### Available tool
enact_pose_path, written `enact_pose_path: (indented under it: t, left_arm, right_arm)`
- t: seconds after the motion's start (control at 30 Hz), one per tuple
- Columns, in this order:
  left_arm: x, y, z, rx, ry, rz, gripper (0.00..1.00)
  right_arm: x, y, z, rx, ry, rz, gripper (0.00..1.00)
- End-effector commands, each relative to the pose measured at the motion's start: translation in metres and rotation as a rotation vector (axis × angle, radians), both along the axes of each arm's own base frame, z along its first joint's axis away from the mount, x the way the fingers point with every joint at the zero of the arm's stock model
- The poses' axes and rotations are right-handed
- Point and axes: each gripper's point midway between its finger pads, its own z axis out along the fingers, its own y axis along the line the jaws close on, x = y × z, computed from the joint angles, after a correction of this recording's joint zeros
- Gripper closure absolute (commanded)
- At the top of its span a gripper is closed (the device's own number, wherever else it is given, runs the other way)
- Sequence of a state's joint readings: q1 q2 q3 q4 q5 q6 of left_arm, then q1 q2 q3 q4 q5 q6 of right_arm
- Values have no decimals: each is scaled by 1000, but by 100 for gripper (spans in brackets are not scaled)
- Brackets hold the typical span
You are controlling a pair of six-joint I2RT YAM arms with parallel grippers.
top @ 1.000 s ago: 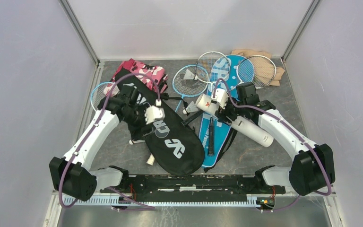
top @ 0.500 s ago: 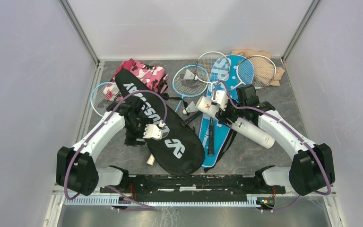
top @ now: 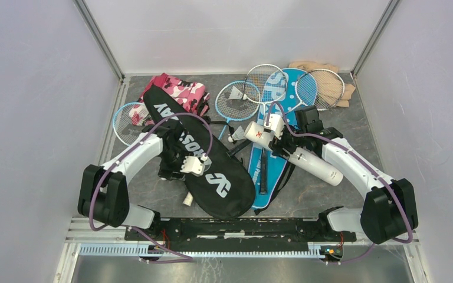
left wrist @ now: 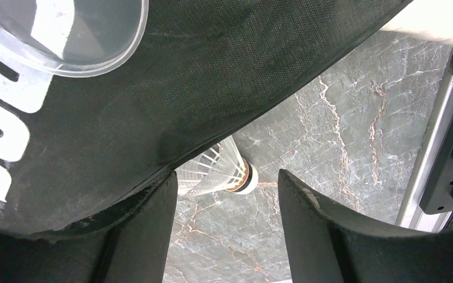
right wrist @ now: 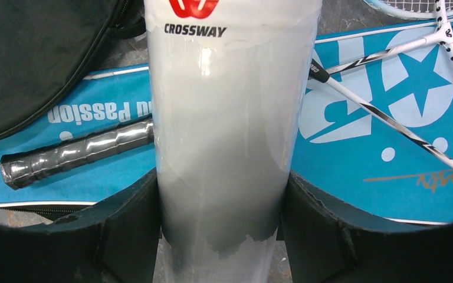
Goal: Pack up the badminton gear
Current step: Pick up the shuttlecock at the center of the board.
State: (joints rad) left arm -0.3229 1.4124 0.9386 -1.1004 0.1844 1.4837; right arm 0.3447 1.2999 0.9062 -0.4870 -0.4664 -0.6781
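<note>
**Top external view.** The left gripper (top: pixel 171 173) hangs over the left edge of the black cover (top: pixel 215 177), which lies diagonally across the grey table (top: pixel 330 197). A shuttlecock (top: pixel 187 200) lies on the table at the near left edge of that cover. The right gripper (top: pixel 284 147) is clamped on the long white tube (top: pixel 315 166), which slants over the blue cover (top: pixel 266 194). A second shuttlecock (top: pixel 234 137) lies between the two covers. Four rackets (top: pixel 236 100) lie at the far side, one of them beside the pink camouflage cloth (top: pixel 180 89) and one over the beige cloth (top: pixel 324 68).

**Left wrist view.** The left gripper (left wrist: pixel 224 180) has its jaws apart and grips nothing. The shuttlecock (left wrist: pixel 221 173) lies on the table between and just beyond the fingers (left wrist: pixel 312 236), touching neither. Its feather end is tucked under the edge of the black cover (left wrist: pixel 200 76).

**Right wrist view.** The right gripper (right wrist: pixel 224 200) is closed on the long white tube (right wrist: pixel 224 118), with both fingers (right wrist: pixel 321 230) pressed against its sides. The tube bears the print "CROSSWAY". Beneath it lie the blue cover (right wrist: pixel 360 141) and a grey racket handle (right wrist: pixel 76 153). The black cover (right wrist: pixel 41 59) lies to the left.
</note>
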Motion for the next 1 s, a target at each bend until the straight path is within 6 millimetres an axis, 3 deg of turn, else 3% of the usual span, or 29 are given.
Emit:
enact_pose_path:
  t: [0.0, 0.27, 0.7, 0.97]
  left_arm:
    - [5, -2, 1, 12, -4, -78, 33]
    - [-9, 17, 1, 116, 68, -37, 56]
    - [-33, 41, 1, 236, 136, 34, 76]
    - [-41, 32, 31, 210, 185, 161, 93]
  right_arm:
    - [4, 5, 9, 33, -31, 16, 87]
    - [3, 5, 9, 32, -28, 17, 87]
    - [3, 6, 10, 35, -27, 23, 87]
    - [4, 7, 12, 36, -29, 22, 87]
